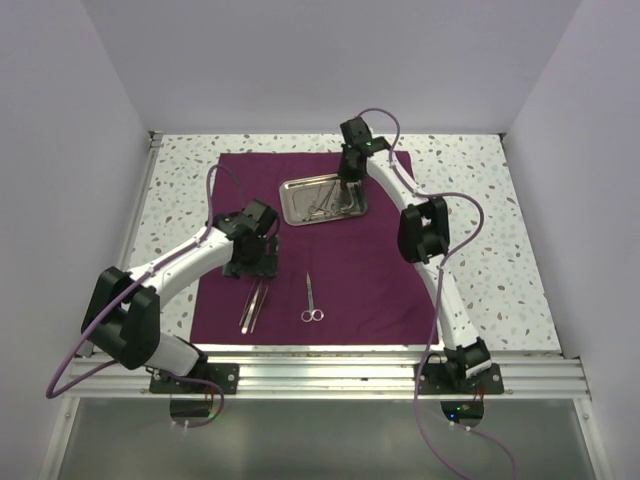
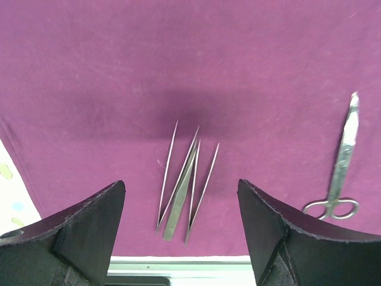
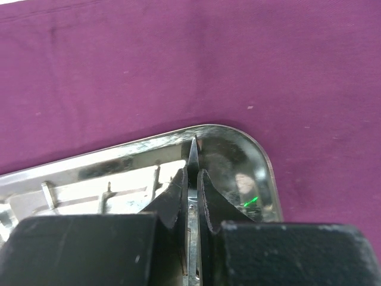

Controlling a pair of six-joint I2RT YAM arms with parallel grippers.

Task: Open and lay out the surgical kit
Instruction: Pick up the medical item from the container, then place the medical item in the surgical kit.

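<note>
Kit spread mid-frame on cloth [image 1: 380, 270]: right jaws pinched on a slim, stiff, likely slippery steel instrument [image 3: 193, 156] in tray [image 1: 296, 200], best held mid-shank; left jaws wide, empty, above light tweezers [image 2: 181, 190] beside scissors [image 2: 344, 155].

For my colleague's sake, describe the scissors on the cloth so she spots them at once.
Find the big purple cloth. Near its front edge lie the scissors, just right of the tweezers; unlike those, they have two ring handles.

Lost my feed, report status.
Left pincer open near steel tweezers on dark purple cloth. Right pincer shut on slim steel instrument at shiny rectangular steel tray. Nothing blocking.
</note>
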